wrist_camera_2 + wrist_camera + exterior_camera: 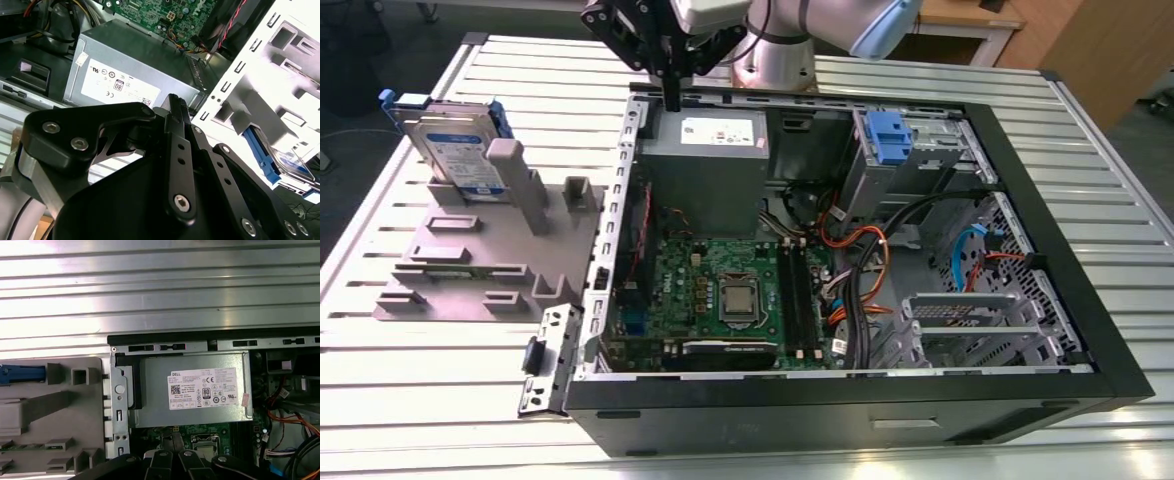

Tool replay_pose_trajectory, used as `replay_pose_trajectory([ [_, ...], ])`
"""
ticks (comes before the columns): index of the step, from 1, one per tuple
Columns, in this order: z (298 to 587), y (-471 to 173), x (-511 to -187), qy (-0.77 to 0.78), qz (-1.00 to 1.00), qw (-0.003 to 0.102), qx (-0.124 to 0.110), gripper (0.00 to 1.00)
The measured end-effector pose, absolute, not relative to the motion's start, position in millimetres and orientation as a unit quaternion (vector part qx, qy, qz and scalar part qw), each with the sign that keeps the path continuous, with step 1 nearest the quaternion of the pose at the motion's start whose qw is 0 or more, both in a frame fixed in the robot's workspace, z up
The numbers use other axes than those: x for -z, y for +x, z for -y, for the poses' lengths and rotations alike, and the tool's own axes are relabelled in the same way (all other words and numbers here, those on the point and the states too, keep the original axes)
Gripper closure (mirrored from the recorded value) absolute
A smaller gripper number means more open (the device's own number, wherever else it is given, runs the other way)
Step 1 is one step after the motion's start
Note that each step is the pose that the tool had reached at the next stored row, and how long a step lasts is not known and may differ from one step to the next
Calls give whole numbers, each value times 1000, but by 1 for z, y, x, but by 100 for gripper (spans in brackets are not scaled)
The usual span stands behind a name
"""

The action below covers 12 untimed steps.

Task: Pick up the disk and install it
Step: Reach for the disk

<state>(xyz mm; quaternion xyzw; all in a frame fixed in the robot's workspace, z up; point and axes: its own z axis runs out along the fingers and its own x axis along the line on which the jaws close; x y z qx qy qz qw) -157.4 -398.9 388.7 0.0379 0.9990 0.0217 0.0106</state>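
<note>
The disk [454, 150], silver with a white-and-blue label and blue side rails, leans upright in a slot of the grey fixture [467, 262] at the exterior view's left. Its blue rail shows in the second wrist view [258, 150] and in the first wrist view [22, 374]. My gripper [672, 98] hangs over the back edge of the open computer case, above the grey power supply [707, 150]. It is to the right of the disk and well apart from it. Its black fingers [175, 107] are shut together with nothing between them.
The open black computer case [1027, 230] holds a green motherboard [720, 290], coloured cables [854, 250] and a drive bay with a blue clip [887, 135]. The fixture stands against the case's left side. All of it rests on a ribbed metal table [400, 400].
</note>
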Motion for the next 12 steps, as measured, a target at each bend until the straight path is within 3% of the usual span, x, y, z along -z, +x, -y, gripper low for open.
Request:
replay_pose_trajectory([
  [12, 399, -164, -389, 38, -999, 11, -22, 89],
])
